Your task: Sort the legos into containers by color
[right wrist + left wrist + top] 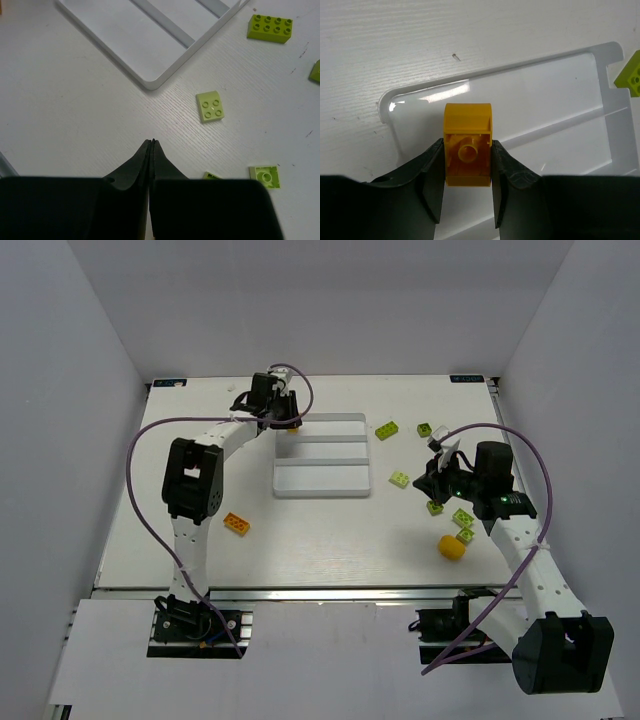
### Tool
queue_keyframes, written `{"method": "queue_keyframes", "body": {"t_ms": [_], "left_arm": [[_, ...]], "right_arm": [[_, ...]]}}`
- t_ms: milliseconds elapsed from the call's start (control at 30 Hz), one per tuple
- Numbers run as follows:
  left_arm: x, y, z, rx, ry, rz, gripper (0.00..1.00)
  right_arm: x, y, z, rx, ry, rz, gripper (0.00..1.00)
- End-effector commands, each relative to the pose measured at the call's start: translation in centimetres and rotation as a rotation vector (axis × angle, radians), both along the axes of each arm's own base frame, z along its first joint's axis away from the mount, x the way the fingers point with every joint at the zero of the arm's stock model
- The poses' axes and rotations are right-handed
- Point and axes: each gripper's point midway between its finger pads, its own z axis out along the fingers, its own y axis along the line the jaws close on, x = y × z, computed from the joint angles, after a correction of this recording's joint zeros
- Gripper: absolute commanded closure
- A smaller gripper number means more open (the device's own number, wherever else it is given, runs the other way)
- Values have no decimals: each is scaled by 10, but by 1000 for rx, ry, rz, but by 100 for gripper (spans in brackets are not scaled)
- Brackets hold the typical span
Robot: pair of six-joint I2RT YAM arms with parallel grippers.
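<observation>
The left gripper (467, 150) is clamped on a yellow-orange brick (468, 117), its hollow underside facing the wrist camera, over a corner of the white tray's (555, 85) far outer compartment. The right gripper (151, 144) is pinched closed on nothing above the table (75, 115), near a lime four-stud brick (210, 107) and well apart from a long green brick (270, 27). An orange brick (237, 524) lies beside the left arm.

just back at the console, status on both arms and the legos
Left gripper shut on yellow-orange lego, over tray corner. Right gripper shut, empty, over table. Green legos loose beside tray. Nothing blocking.
</observation>
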Motion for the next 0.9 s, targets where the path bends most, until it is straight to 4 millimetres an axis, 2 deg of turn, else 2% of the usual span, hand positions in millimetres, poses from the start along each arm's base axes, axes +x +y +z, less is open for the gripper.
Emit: {"method": "queue_keyframes", "body": {"t_ms": [0, 167, 300, 367, 500, 533, 600, 700, 733, 800, 833, 867], "left_arm": [[14, -5, 28, 4, -66, 28, 62], [24, -4, 27, 14, -71, 51, 56], [26, -3, 18, 27, -48, 59, 53], [24, -3, 16, 29, -45, 52, 45], [18, 0, 13, 36, -36, 53, 37], [18, 1, 14, 41, -39, 57, 33], [17, 2, 16, 41, -38, 57, 31], [14, 1, 39, 23, -68, 56, 31], [10, 2, 62, 6, -99, 57, 31], [1, 3, 91, -29, -133, 65, 34], [-9, 6, 94, -37, -123, 73, 36], [-21, 14, 132, -73, -176, 84, 42]], "right_arm": [[6, 2, 23, 8, -79, 13, 100], [6, 3, 23, 10, -78, 17, 100], [6, 2, 22, 9, -76, 13, 100], [6, 3, 23, 9, -77, 16, 99], [6, 3, 23, 10, -75, 19, 89], [5, 3, 23, 10, -74, 17, 83], [6, 2, 23, 11, -75, 17, 76], [7, -3, 21, 7, -74, 3, 56], [5, 2, 20, -1, -81, 30, 43], [4, 3, 16, -7, -77, 49, 33], [4, 4, 12, -25, -83, 67, 27], [4, 3, 9, -33, -80, 71, 26]]}}
